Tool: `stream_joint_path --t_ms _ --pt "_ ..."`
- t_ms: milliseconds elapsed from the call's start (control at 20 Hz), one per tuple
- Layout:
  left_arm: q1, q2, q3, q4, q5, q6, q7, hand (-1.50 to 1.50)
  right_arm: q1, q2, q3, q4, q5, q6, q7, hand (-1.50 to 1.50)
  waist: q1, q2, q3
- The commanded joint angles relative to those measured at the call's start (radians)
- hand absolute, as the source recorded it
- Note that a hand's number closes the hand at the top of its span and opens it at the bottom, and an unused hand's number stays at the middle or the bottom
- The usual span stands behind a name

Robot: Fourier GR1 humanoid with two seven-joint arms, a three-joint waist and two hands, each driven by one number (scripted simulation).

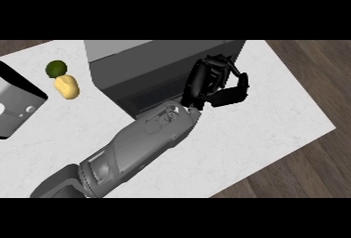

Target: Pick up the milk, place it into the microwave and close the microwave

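The milk shows nowhere: not on the tabletop [267, 130], and not between my fingers [210, 66], which are curled inward with nothing visible in them. My guess is that it already sits inside the microwave [151, 65], so closing is the step in hand.

My left hand [212, 86] is at the microwave's near right corner, fingers against its dark body, thumb on the side away from it. From above I cannot tell whether the door is fully home. To do this well I would press with the flat of the fingers along the door's free edge, push straight toward the body without dragging sideways, and keep my forearm [151, 135] from riding on the front panel beneath it.

The microwave's inside is hidden, so I cannot vouch for its contents. Far off on the wrist side of my fingers, left of the microwave, lie a green fruit [56, 69] and a yellow potato [66, 87], just beside each other. Farther out stands a grey box [17, 100], its contents hidden too.
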Motion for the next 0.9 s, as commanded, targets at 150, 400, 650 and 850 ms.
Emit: stream_joint_path --t_ms 150,400,650,850 --pt "0.006 0.019 0.036 0.151 0.043 0.004 0.002 1.50 0.005 -0.045 -0.044 0.010 -0.021 0.004 -0.006 -1.50 0.057 0.010 -0.004" --pt "0.015 0.063 0.002 0.180 0.070 -0.060 -0.004 1.50 0.034 -0.077 -0.066 0.016 -0.036 0.014 0.001 -1.50 0.083 0.013 -0.004" --pt "0.012 0.079 -0.017 0.202 0.086 -0.075 -0.028 -1.50 0.048 -0.100 -0.090 0.017 -0.059 0.016 0.006 -1.50 0.114 0.006 -0.006" --pt "0.010 0.085 -0.024 0.205 0.116 -0.094 -0.026 -1.50 0.065 -0.117 -0.099 0.014 -0.067 0.020 0.013 -1.50 0.130 0.002 -0.006"
